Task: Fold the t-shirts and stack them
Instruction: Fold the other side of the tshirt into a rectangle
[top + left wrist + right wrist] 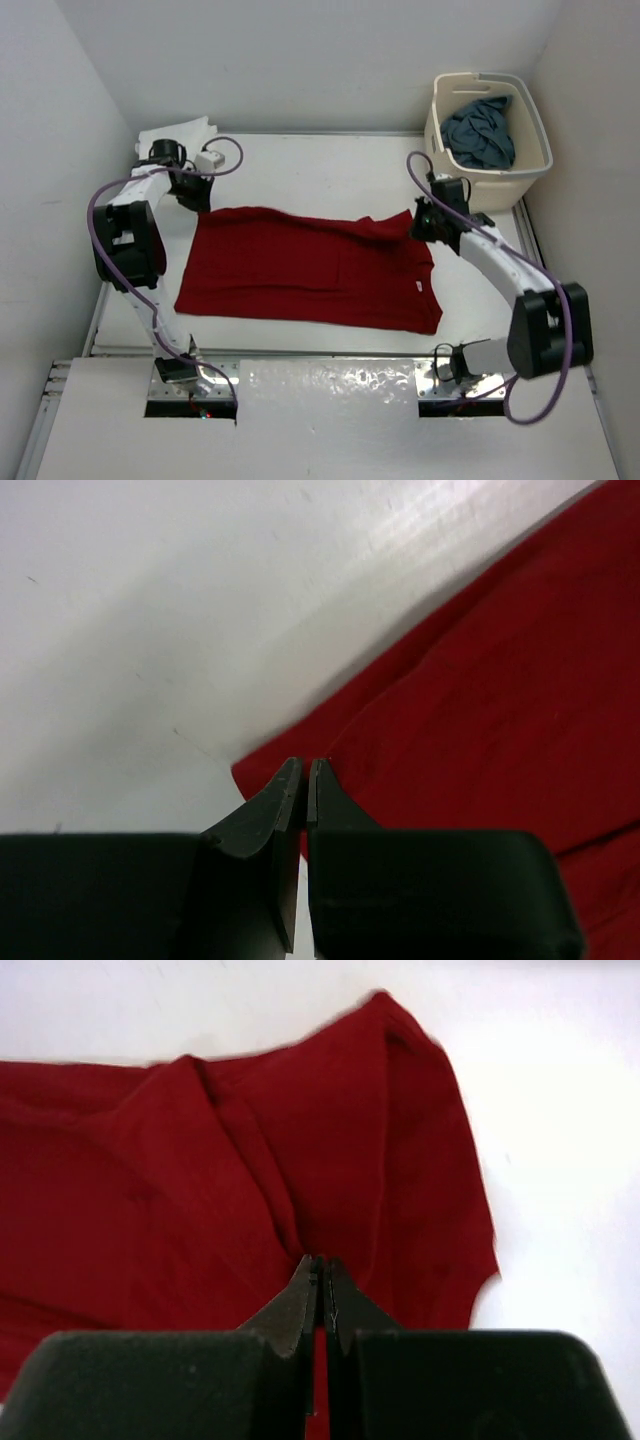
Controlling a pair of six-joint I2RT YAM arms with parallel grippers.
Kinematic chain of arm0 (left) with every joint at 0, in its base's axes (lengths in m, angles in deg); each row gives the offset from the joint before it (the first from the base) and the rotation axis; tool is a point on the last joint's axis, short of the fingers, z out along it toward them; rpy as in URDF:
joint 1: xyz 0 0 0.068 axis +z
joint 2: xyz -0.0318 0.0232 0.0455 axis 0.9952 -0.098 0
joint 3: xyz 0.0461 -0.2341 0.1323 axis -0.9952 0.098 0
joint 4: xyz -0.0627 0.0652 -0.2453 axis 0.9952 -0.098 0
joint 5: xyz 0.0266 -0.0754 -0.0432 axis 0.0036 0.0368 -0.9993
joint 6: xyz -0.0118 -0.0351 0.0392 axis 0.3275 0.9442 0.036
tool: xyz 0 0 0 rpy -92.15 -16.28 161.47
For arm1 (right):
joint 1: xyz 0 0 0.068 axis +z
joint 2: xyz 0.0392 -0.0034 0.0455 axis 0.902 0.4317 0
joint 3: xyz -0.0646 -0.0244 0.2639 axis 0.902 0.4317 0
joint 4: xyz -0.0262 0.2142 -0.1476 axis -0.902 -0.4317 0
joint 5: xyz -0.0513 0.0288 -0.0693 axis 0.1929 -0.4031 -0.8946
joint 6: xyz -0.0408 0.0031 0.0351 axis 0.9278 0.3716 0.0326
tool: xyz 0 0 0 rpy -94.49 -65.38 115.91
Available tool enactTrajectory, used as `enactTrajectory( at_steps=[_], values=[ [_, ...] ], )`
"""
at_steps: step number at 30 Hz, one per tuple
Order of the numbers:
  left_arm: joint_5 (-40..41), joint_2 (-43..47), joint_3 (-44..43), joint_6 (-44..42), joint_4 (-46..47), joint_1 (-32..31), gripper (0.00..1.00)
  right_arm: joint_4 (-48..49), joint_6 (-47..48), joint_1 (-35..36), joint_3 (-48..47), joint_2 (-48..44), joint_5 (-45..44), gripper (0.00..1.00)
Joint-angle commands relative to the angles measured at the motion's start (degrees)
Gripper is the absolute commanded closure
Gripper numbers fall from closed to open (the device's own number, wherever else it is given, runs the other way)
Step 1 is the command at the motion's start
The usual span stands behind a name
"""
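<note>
The bright red t-shirt (pixel 310 270) lies spread across the middle of the table, wide side to side. My left gripper (pixel 197 197) is at its far left corner, jaws shut on the cloth edge (pixel 306 768); the red t-shirt (pixel 480 700) runs off to the right with a shadow under its raised edge. My right gripper (pixel 425 222) is at the far right corner, shut on the red t-shirt (pixel 150 1190), whose folds gather at the jaw tips (pixel 320 1265). The slate blue-grey t-shirt (pixel 480 130) lies crumpled in the basket. The white t-shirt (pixel 180 130) sits at the far left corner.
The cream laundry basket (pixel 540 150) stands at the back right, just beyond the right arm. A small white box (pixel 208 160) with a purple cable sits beside the left gripper. Walls close in the table on the left, back and right.
</note>
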Motion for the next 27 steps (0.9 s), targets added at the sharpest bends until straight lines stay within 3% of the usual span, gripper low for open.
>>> enactTrajectory(
  at_steps=[1, 5, 12, 20, 27],
  values=[
    [1.25, 3.48, 1.05, -7.57, -5.47, 0.50, 1.00, -5.32, 0.68, -0.28, 5.02, -7.39, -1.38, 1.00],
    [3.61, 5.50, 3.77, -12.05, -6.97, 0.76, 1.00, -7.52, -0.99, -0.28, 13.63, -16.26, -2.45, 1.00],
    [7.31, 6.39, 4.84, -15.22, -6.35, 1.56, 1.00, -9.90, -2.66, -0.28, 18.05, -21.64, -2.01, 1.00],
    [3.98, 9.63, 6.85, -18.83, -9.16, 1.56, 1.00, -13.76, -1.96, -0.28, 18.04, -23.22, -1.31, 1.00],
    [6.08, 10.61, 11.25, -20.32, -8.90, 1.47, 1.00, -13.95, -2.31, -0.28, 21.65, -24.46, -0.96, 1.00]
  ],
)
